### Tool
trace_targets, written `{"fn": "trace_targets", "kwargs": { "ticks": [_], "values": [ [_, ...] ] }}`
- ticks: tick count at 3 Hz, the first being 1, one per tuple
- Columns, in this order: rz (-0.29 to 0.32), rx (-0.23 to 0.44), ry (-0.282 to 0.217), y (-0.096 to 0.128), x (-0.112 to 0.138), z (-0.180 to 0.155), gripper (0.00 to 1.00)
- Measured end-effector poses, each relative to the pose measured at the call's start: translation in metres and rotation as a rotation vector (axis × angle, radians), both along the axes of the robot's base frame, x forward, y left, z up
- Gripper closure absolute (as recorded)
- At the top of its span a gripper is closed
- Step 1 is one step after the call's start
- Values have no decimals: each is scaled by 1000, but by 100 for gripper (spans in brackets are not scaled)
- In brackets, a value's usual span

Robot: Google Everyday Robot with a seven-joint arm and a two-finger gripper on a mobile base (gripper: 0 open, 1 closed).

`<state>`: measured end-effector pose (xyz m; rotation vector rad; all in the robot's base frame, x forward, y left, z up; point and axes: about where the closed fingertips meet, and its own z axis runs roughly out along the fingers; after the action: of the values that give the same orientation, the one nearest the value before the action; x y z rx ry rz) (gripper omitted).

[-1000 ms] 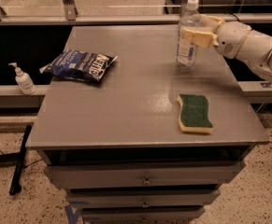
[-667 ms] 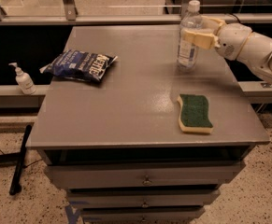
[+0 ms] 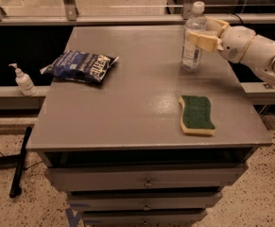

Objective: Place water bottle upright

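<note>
My pincer (image 3: 199,36) is opening around the upright water bottle (image 3: 192,56), far right on the bench (image 3: 127,112); I'd finish opening slowly, then withdraw rightward.

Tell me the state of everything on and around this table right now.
water bottle, upright on the table, cap on, being released.
gripper, at the table's far right, jaws opening around the water bottle.
sponge, lying flat, green side up.
chip bag, lying flat.
pump bottle, upright, left of the table.
drawers, shut.

My gripper (image 3: 199,34) opens around the water bottle (image 3: 192,56), upright on the table (image 3: 127,103); sponge (image 3: 197,114) before my jaws, bag (image 3: 80,66) well left.
</note>
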<state>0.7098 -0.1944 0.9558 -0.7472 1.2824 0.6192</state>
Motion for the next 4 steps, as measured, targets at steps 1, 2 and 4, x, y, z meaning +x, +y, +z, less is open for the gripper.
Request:
{"fn": "trace_targets", "kwargs": {
  "ticks": [1,2,4],
  "values": [
    [-2,-2,1,-1,0,-2,14],
    [-8,-2,2,-2,1,-3,0],
    [-32,-7,-16,-11,-4,3,0]
  ]
}}
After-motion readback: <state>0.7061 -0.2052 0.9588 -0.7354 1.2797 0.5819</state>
